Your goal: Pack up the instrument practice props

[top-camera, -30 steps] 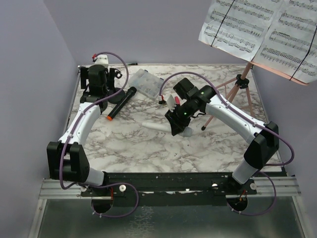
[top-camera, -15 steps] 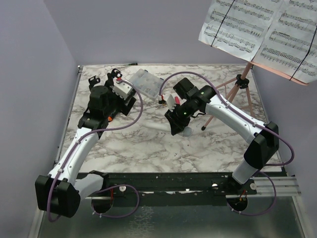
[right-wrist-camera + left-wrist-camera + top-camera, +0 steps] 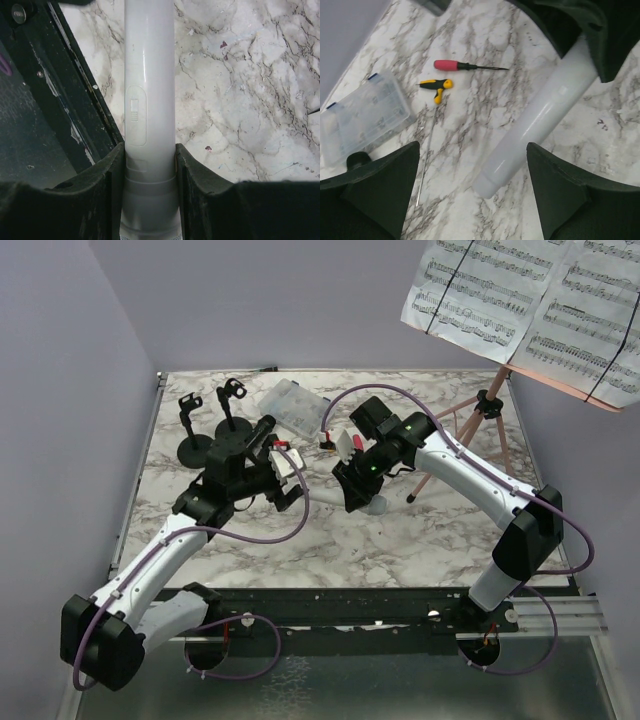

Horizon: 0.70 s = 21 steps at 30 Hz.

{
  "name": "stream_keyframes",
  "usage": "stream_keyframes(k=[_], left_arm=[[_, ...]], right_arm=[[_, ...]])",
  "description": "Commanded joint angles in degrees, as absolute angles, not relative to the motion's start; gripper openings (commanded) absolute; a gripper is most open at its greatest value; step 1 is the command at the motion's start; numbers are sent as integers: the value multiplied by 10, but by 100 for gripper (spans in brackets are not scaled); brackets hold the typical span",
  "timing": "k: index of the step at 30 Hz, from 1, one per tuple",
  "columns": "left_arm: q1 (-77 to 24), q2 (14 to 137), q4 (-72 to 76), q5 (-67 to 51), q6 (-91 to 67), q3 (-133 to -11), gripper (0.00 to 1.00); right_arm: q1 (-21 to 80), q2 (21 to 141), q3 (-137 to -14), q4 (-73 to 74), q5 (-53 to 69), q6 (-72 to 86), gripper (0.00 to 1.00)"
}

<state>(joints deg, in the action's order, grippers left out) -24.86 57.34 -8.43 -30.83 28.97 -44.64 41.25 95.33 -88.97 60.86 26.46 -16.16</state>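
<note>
My right gripper (image 3: pixel 150 175) is shut on the grey-headed microphone (image 3: pixel 149 100), its pale handle lying low over the marble near the middle (image 3: pixel 376 506). My left gripper (image 3: pixel 475 195) hangs open over the free end of that handle (image 3: pixel 540 125), fingers (image 3: pixel 380 190) wide on either side and not touching it. The black microphone (image 3: pixel 262 429) lies behind, mostly hidden by the left arm. Two black round-based mic holders (image 3: pixel 190 445) (image 3: pixel 232 422) stand at the back left. Sheet-music pages (image 3: pixel 520 300) rest on the pink tripod (image 3: pixel 478 420) at the back right.
A clear plastic compartment box (image 3: pixel 360 115) (image 3: pixel 295 408) sits at the back centre. Beside it lie a red screwdriver (image 3: pixel 465 65) and a yellow-and-black one (image 3: pixel 436 86). The tripod's legs stand close behind the right arm.
The left arm has swung from the back left corner to the middle, uncovering the two mic holders, and its gripper now hangs over the microphone handle. The right arm has stayed still.
</note>
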Motion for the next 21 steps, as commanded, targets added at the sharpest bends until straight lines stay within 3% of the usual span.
stream_keyframes(k=[1,17,19,21], left_arm=[[-291,599,-87,-352,300,-452,86],[-407,654,-148,-270,412,-472,70],[-421,665,-148,-254,425,-475,65],[-431,674,-148,-239,436,-479,53]], right_arm=[[414,955,-893,595,283,-165,0],[413,955,-895,594,296,-166,0],[413,956,-895,594,298,-168,0],[413,957,-894,595,298,-169,0]])
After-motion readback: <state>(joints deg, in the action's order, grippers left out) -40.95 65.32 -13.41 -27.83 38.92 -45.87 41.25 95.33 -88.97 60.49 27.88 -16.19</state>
